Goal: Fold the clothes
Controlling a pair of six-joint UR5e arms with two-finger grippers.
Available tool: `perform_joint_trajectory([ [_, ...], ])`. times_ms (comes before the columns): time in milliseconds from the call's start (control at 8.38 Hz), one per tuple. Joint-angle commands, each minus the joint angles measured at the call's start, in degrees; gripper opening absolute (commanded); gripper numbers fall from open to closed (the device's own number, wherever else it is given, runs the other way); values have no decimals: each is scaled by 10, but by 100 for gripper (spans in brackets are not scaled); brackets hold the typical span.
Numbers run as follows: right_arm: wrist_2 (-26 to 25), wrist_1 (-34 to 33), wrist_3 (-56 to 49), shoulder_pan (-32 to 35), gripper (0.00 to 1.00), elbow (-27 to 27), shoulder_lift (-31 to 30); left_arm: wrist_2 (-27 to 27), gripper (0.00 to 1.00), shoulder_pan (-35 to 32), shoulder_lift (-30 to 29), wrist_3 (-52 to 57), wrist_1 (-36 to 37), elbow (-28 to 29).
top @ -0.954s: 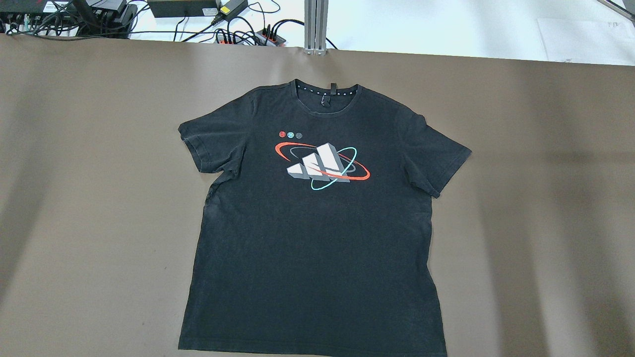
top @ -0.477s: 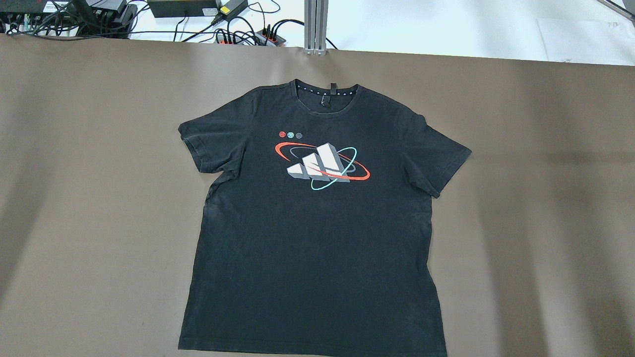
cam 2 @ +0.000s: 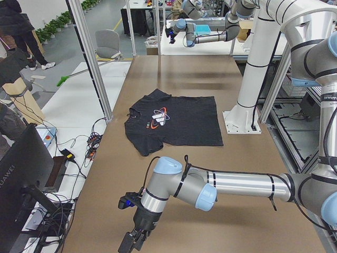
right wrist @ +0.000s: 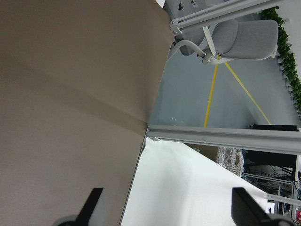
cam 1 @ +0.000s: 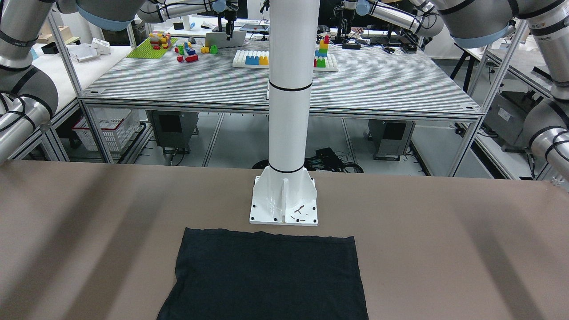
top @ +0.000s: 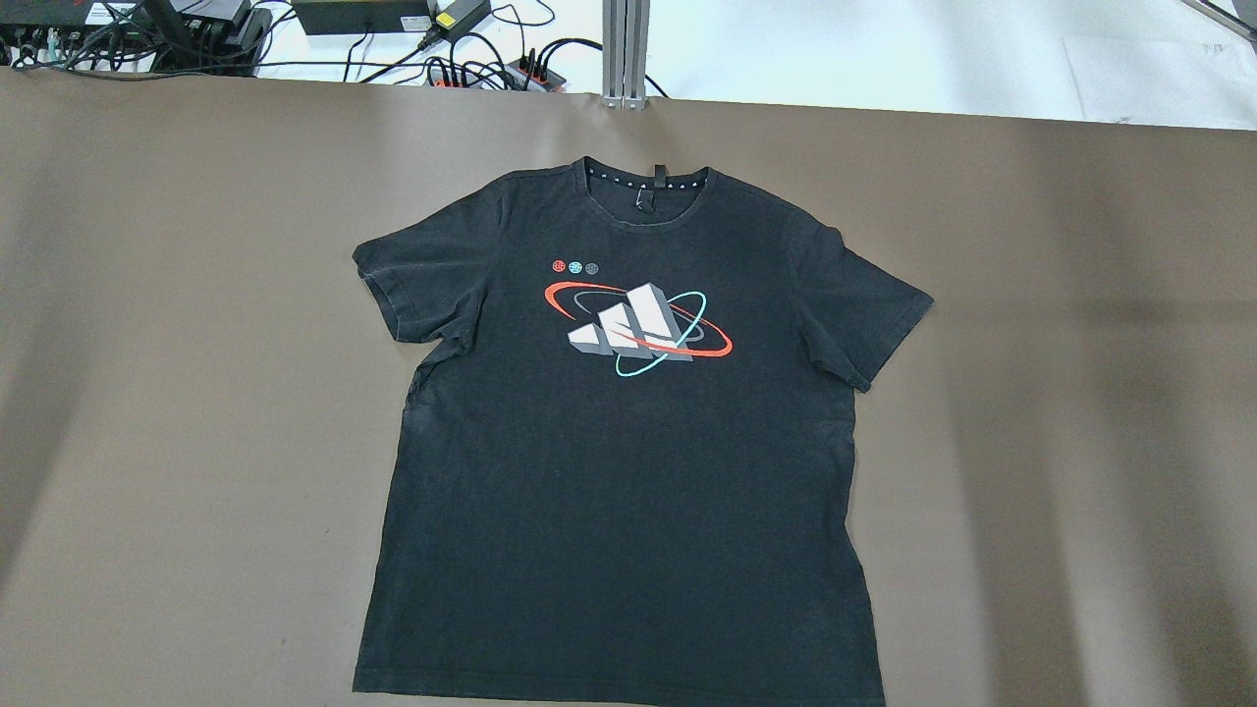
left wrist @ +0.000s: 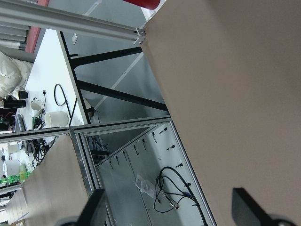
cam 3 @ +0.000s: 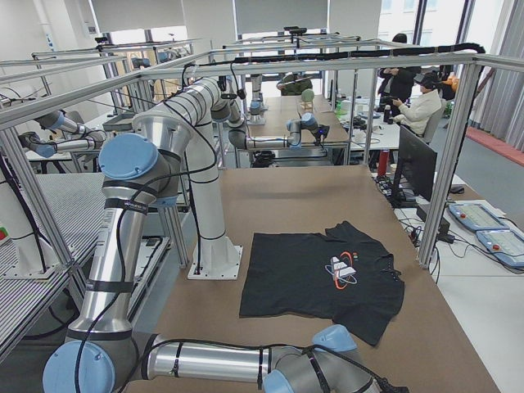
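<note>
The clothes are one black T-shirt (top: 628,471) with a red, teal and grey print on the chest. It lies flat and unfolded on the brown table, collar toward the far edge; it also shows in the front-facing view (cam 1: 266,275) and the side views (cam 2: 174,118) (cam 3: 319,274). My left gripper (left wrist: 171,212) is open and empty, over the table's left end, far from the shirt; it shows low in the exterior left view (cam 2: 131,240). My right gripper (right wrist: 169,212) is open and empty, over the table's right end. Neither gripper touches the shirt.
The white pillar (cam 1: 289,89) stands on its base plate (cam 1: 284,204) just behind the shirt's hem. Cables and power strips (top: 471,59) lie beyond the table's far edge. An aluminium frame post (top: 626,49) stands at the far edge. People stand past the table (cam 3: 417,102).
</note>
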Motion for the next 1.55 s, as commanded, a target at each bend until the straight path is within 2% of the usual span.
perform_joint_trajectory([
  [0, -2, 9, 4, -1, 94, -3, 2, 2, 95, 0, -3, 2, 1, -7],
  [239, 2, 12, 6, -1, 94, 4, 8, -3, 95, 0, -4, 1, -8, -1],
  [358, 3, 48, 10, -1, 94, 4, 12, -35, 95, 0, -3, 1, -26, 2],
  [596, 10, 59, 88, -30, 94, -2, 23, -44, 94, 0, 2, -6, -41, 9],
  [716, 39, 60, 107, -43, 94, -3, 26, -65, 94, -1, 3, -15, -41, 2],
  [835, 112, 60, 149, -51, 94, -1, 36, -67, 94, 0, 9, -43, -42, 4],
  [954, 181, 60, 234, -72, 94, -4, 49, -71, 94, 1, 9, -59, -42, 0],
  [1074, 216, 60, 312, -100, 94, -3, 63, -74, 94, 1, 8, -72, -42, 0],
  [1193, 243, 60, 369, -139, 94, -5, 84, -74, 95, 0, 9, -72, -41, 3],
  [1431, 250, 67, 495, -229, 94, -13, 130, -75, 95, 1, 8, -72, -41, 0],
])
